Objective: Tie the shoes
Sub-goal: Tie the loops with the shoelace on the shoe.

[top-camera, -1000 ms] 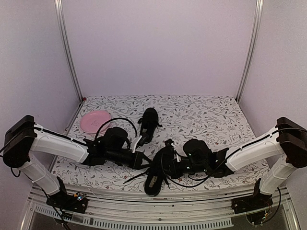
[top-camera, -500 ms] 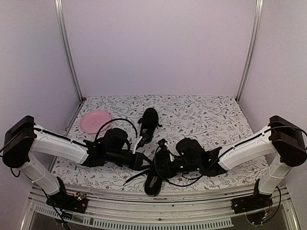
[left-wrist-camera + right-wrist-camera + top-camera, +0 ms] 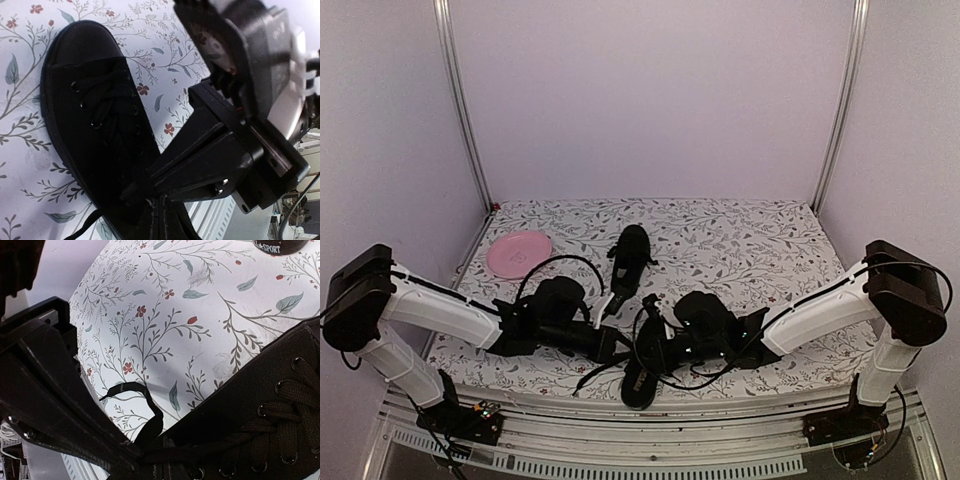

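While I am watching through the overhead camera, the surface (image 3: 760, 250) is showing as a white cloth printed with leafy sprigs and small red flowers. It is sitting inside a booth of plain pale-lilac walls (image 3: 650, 100), framed by two metal posts (image 3: 461, 110), one at each rear corner.

I am counting the following items:
- Shoes: two, both all black. The far shoe (image 3: 631, 258) is lying at mid-depth on the surface, near the centre. The near shoe (image 3: 640, 375) is lying at the front edge, between the two arms.
- Plates: one pink plate (image 3: 518, 252), lying at the left rear, well apart from both shoes.
- Arms: two, both reaching inward and low over the near shoe.

The left pincer (image 3: 617, 343) is holding its jaws together beside the near shoe's laced upper. I cannot tell whether a strand is caught between them. The right pincer (image 3: 648, 345) is clamping on a thin black lace (image 3: 148, 407), which is curling over the cloth beside the near shoe and running into the closed tips.
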Controlling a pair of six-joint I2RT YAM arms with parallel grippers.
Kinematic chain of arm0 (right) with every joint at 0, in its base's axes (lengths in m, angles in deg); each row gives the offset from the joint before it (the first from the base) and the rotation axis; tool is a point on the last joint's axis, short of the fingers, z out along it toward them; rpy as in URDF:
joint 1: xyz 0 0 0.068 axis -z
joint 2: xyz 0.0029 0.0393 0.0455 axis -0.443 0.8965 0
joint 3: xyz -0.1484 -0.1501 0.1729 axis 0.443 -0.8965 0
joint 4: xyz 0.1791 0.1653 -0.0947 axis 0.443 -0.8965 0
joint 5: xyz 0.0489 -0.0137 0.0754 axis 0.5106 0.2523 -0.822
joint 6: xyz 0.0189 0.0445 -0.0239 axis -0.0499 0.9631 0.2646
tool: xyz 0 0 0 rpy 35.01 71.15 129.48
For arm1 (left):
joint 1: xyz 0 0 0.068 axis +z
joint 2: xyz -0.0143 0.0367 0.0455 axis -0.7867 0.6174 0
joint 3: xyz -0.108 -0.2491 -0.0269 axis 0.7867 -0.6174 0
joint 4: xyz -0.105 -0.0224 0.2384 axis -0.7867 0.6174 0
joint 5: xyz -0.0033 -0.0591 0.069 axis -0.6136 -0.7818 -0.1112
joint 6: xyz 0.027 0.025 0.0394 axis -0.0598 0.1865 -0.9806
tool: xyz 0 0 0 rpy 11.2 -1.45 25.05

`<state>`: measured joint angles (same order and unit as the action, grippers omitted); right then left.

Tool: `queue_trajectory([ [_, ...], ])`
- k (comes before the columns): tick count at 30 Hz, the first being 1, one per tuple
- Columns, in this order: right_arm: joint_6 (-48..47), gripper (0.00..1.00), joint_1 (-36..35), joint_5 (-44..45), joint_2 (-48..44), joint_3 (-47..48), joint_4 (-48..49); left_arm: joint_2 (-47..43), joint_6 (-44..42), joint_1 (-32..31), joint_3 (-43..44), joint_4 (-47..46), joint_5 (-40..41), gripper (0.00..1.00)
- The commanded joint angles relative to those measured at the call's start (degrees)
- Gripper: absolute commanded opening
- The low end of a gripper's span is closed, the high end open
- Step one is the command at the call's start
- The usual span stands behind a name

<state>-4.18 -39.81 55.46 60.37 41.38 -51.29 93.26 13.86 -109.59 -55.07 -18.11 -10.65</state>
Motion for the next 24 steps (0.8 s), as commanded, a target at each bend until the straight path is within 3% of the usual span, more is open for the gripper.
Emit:
queue_trajectory([
  [1, 1.5, 0.02, -0.11, 3.12, 1.47, 1.73, -2.73, -1.73, 1.41, -1.7, -1.12, -4.21, 0.22, 0.0],
  [9, 1.86, 0.02, -0.2, 4.3, 1.23, 1.74, -3.91, 0.21, 3.5, -2.74, -2.06, -7.73, -1.07, 0.0],
  [16, 2.03, 0.02, -0.12, 4.44, 0.37, 0.85, -3.34, -0.89, 4.23, -2.96, -2.84, -2.42, 2.02, 0.0],
  [24, 1.75, 0.02, -0.2, 4.04, 0.07, 0.33, -2.55, -11.79, 0.11, 0.85, -2.38, 6.85, 10.02, 0.34],
])
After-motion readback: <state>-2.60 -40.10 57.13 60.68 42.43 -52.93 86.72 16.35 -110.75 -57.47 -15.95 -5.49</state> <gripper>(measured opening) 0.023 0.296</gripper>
